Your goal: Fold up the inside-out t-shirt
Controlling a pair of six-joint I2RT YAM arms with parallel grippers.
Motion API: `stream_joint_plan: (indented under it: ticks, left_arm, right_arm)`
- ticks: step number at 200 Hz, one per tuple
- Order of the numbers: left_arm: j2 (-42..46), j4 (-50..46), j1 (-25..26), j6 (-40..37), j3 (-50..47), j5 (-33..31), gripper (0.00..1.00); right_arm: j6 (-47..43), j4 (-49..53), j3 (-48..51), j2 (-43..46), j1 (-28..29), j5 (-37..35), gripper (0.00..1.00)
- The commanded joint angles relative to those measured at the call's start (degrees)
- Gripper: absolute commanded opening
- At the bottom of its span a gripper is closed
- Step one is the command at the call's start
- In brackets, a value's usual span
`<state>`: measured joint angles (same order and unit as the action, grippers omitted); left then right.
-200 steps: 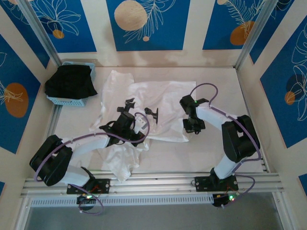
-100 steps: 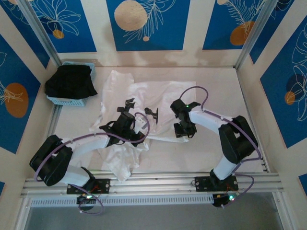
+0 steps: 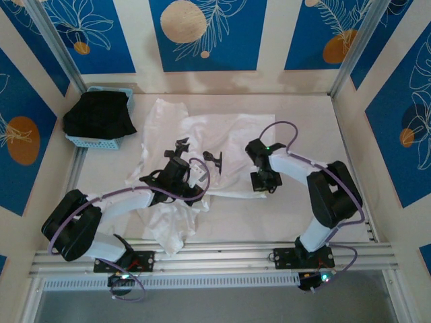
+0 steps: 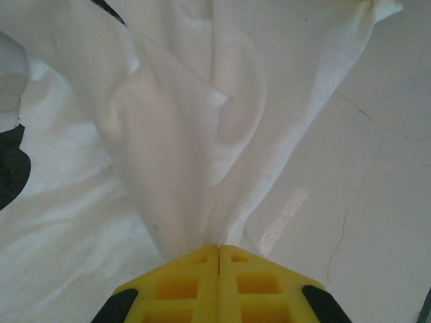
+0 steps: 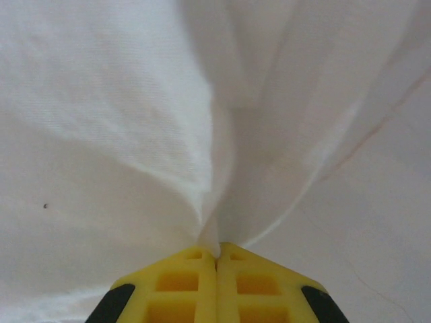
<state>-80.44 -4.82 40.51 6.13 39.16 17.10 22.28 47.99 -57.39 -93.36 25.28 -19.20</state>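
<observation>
Pinching the t-shirt [image 3: 225,134] near the tabletop [image 3: 310,118] middle, we see left gripper [image 4: 219,247] and right gripper [image 5: 217,250] both clamped on its cloth.

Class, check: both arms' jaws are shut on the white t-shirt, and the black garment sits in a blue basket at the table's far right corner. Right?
No. The top external view shows the blue basket with the black garment at the far left corner. The rest holds.

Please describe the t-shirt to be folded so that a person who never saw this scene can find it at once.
Look at the pale table between the blue patterned walls. Across its middle and left lies the white t-shirt, crumpled. Unlike the black garment in the blue basket at the far-left corner, it is white with small black marks.
</observation>
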Motion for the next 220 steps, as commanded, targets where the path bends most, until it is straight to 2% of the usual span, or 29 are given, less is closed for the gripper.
stream_joint_plan:
  ticks: [1, 64, 107, 148, 192, 210, 220]
  left_arm:
    - [-0.02, 0.73, -0.45, 0.72, -0.13, 1.95, 0.0]
    - [-5.33, 4.4, -0.43, 2.55, 0.88, 2.43, 0.0]
    - [-10.27, 6.88, -0.4, 3.62, 3.13, 3.39, 0.0]
    - [-12.84, 8.64, -0.3, 4.67, 5.37, 4.62, 0.0]
    - [-14.29, 9.65, 1.68, 4.57, 7.71, 5.5, 0.0]
    - [-14.33, 9.53, 2.74, 4.27, 8.97, 5.75, 0.05]
    - [-13.51, 9.33, 3.0, 4.35, 9.33, 5.84, 0.17]
  right_arm:
    - [-1.82, -2.3, 2.06, 6.03, -3.69, 8.99, 0.0]
    - [-6.07, -7.04, 5.72, 20.64, -16.66, 38.19, 0.0]
    - [-7.17, -7.67, 5.54, 25.5, -23.61, 49.85, 0.0]
    - [-7.19, -7.47, 5.48, 24.57, -24.57, 50.14, 0.0]
    - [-5.05, -7.72, 4.1, 23.32, -26.38, 41.08, 0.0]
    - [-3.81, -9.77, 3.55, 23.01, -28.26, 34.68, 0.0]
    - [-3.14, -11.47, 3.34, 22.61, -29.84, 32.36, 0.0]
